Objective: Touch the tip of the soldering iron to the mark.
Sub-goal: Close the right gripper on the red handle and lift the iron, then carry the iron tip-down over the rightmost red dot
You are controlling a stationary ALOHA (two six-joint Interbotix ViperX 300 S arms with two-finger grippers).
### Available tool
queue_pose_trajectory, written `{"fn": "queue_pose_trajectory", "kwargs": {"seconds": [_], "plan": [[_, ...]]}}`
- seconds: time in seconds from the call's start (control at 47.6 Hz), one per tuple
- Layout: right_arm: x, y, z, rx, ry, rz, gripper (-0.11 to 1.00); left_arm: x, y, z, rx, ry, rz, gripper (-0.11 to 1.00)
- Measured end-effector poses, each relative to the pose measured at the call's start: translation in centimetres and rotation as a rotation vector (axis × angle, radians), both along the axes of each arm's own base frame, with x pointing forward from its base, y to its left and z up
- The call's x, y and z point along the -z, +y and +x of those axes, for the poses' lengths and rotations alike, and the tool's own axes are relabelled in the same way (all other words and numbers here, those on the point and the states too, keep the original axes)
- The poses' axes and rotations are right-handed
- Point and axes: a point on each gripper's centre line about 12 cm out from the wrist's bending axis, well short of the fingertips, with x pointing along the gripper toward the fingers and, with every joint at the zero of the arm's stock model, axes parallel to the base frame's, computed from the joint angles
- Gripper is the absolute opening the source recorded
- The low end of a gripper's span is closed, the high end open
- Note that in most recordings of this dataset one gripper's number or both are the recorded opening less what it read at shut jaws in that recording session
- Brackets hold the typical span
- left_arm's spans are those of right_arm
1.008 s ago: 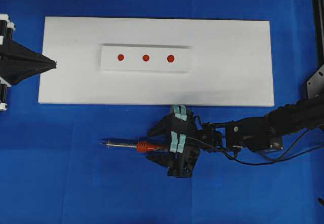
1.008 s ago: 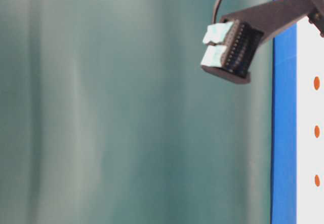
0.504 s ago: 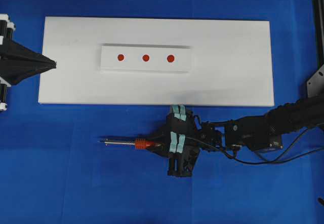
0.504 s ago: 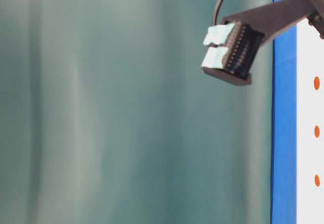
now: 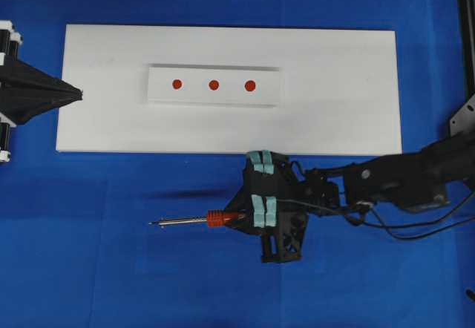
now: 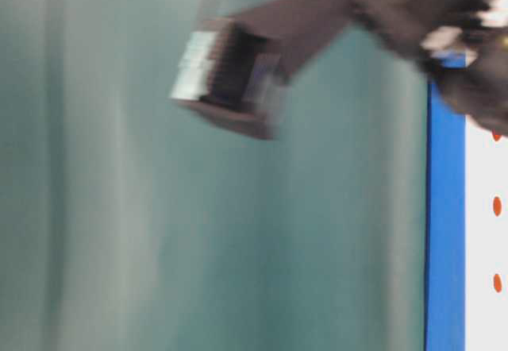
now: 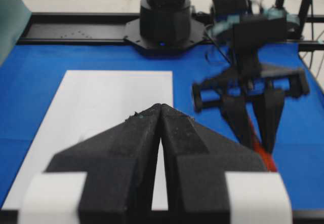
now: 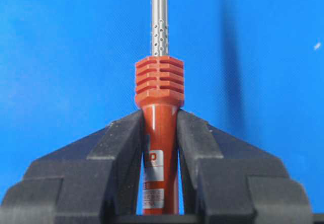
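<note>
Closest to you in the right wrist view, the right gripper (image 8: 159,148) pinches the soldering iron (image 8: 159,107) by its orange-red handle, both black fingers (image 8: 121,148) pressed against its sides just behind the ribbed collar. The silver shaft runs straight up and away over the blue table cover (image 8: 61,41).

From overhead, you see the right gripper (image 5: 256,213) below the white board (image 5: 341,105), over the blue cover, with the soldering iron (image 5: 194,220) sticking out to the left, nearly level and tipped slightly down toward its point. A faint shadow lies on the cover above the shaft, apart from it. The black cord (image 5: 415,228) loops along the right arm.

Farther up, on the board, you find the raised white strip (image 5: 214,85) with three red dots in a row. The mark (image 5: 250,85) is the rightmost one; the iron's tip is well apart from it, off the board altogether.

At the far left edge, the left gripper (image 5: 78,93) has its black fingers pressed together, empty, their tip just over the board's left edge. Its own camera shows the same closed wedge (image 7: 161,107).

The table-level view gives you only a blurred right gripper (image 6: 226,77).
</note>
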Motion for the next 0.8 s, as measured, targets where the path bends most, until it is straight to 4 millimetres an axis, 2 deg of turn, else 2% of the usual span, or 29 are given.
{"fn": "queue_pose_trajectory", "kwargs": {"seconds": [0.189, 0.315, 0.42, 0.798], "plan": [[-5.1, -0.4, -0.8, -0.057, -0.033, -0.014, 0.07, 0.0, 0.0, 0.0, 0.000, 0.000, -0.002, 0.00], [-7.2, -0.5, -1.1, -0.078, -0.047, -0.016, 0.07, 0.0, 0.0, 0.0, 0.000, 0.000, -0.006, 0.00], [-7.8, -0.6, -1.2, -0.087, -0.050, -0.027, 0.07, -0.1, 0.0, -0.1, 0.000, -0.006, -0.008, 0.00], [-7.7, -0.7, -1.2, -0.091, -0.044, -0.035, 0.07, -0.3, 0.0, -0.3, 0.001, -0.017, -0.011, 0.00]]}}
